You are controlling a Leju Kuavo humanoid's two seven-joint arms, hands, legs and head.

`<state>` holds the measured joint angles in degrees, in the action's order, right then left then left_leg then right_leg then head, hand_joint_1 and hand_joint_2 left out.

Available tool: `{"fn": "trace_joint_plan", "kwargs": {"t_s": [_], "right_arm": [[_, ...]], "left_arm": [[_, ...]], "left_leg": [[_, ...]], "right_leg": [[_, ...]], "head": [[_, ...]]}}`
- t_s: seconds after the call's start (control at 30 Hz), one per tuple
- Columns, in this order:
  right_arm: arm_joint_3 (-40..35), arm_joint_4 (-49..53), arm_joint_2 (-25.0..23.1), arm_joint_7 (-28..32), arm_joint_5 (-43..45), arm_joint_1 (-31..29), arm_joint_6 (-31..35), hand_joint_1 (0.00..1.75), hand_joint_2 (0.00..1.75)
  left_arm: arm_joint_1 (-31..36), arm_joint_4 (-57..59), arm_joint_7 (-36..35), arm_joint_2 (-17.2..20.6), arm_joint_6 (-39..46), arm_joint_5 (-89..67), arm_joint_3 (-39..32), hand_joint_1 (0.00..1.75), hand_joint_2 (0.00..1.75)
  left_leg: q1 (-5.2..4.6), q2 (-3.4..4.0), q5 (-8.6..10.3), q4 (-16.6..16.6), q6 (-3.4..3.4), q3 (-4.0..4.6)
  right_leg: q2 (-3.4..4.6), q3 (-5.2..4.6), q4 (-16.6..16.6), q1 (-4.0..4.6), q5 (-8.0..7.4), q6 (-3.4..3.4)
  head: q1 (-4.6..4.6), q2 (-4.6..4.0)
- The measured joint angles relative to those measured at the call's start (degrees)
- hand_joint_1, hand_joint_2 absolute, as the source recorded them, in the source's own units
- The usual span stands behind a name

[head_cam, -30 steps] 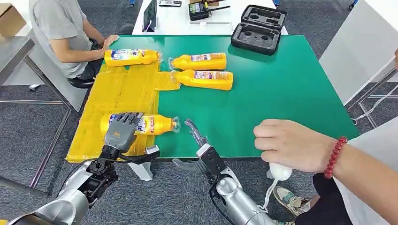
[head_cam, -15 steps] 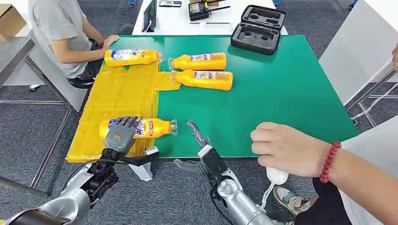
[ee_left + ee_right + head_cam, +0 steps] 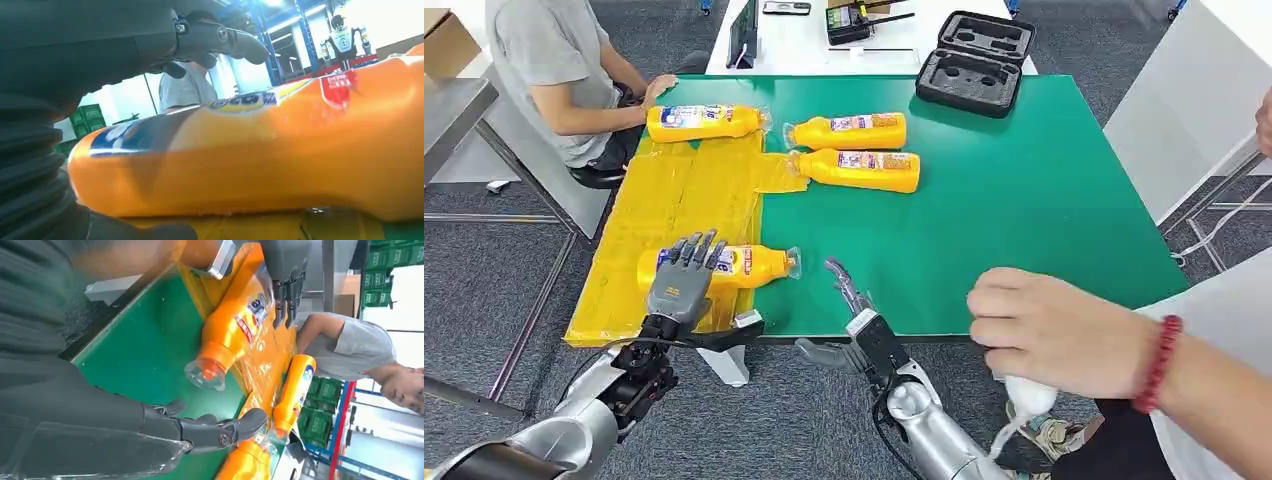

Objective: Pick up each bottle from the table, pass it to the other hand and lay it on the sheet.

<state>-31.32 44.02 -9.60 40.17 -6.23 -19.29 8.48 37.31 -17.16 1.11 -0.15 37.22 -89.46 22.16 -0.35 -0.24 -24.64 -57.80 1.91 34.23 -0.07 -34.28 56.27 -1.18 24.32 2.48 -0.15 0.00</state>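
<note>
A yellow bottle lies on its side at the near end of the yellow sheet, its clear cap over the green table. My left hand hovers over its label end with fingers spread and lifted off it. My right hand is open at the table's front edge, a little to the right of the cap, holding nothing. Another bottle lies at the sheet's far end. Two more bottles lie on the green table beside the sheet.
A person's hand with a red bead bracelet reaches in at the near right, over the table edge. Another person sits at the far left corner. A black foam case lies at the table's far edge.
My left hand's fingers have lifted off the near bottle and spread apart. The bottle stays on the sheet. The person's hand at the right has dropped slightly.
</note>
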Motion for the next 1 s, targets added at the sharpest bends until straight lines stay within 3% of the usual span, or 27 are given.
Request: {"fn": "trace_joint_plan", "kwargs": {"t_s": [0.43,0.5,0.57,0.63,0.73,1.0], "right_arm": [[0.0,-0.28,0.04,0.0,0.17,0.21,1.27,0.0,1.75],[0.18,-0.28,0.22,0.0,0.0,0.7,1.88,0.0,1.75],[0.31,-0.24,0.55,0.0,-0.22,1.26,1.95,0.0,1.75],[0.31,-0.07,0.63,0.0,-0.31,1.58,1.84,0.0,1.75],[0.48,0.22,0.9,0.0,-0.28,1.97,1.77,0.0,1.75],[0.63,0.37,1.14,0.0,-0.24,2.3,1.7,0.0,1.75]], "left_arm": [[-0.58,-1.32,1.25,0.07,0.68,2.41,-0.66,0.0,1.75],[-2.7,-5.65,10.56,-0.68,0.7,10.78,-3.97,0.0,1.75],[-4.37,-8.56,28.76,-3.42,-1.32,27.78,-10.11,0.0,1.75],[-6.61,-11.53,39.68,-4.9,-5.76,41.75,-11.81,0.0,1.75],[-10.11,-16.27,39.71,-6.19,-9.09,52.42,-10.84,0.0,1.75],[-13.26,-21.49,39.32,-7.08,-9.62,53.51,-10.1,0.0,1.75]], "left_leg": [[0.0,0.0,0.0,0.0,0.0,-0.03],[-0.02,0.01,0.0,-0.01,0.0,-0.04],[-0.02,-0.15,0.0,-0.01,0.01,0.06],[-0.05,-0.06,-0.05,0.0,0.0,0.06],[-0.05,0.03,-0.07,0.0,0.02,0.06],[0.0,0.02,-0.04,0.0,0.0,0.04]], "right_leg": [[0.0,-0.01,-0.01,0.0,0.0,0.0],[0.01,-0.03,-0.03,-0.01,0.0,0.0],[-0.1,0.0,-0.02,-0.02,0.01,0.01],[-0.03,-0.01,-0.03,-0.04,0.01,0.01],[0.05,-0.06,-0.09,-0.03,0.01,0.01],[0.02,-0.05,-0.07,0.01,0.01,0.01]], "head": [[0.0,0.0],[-0.04,0.0],[0.02,0.0],[0.0,0.0],[0.02,0.0],[-0.02,0.0]]}}
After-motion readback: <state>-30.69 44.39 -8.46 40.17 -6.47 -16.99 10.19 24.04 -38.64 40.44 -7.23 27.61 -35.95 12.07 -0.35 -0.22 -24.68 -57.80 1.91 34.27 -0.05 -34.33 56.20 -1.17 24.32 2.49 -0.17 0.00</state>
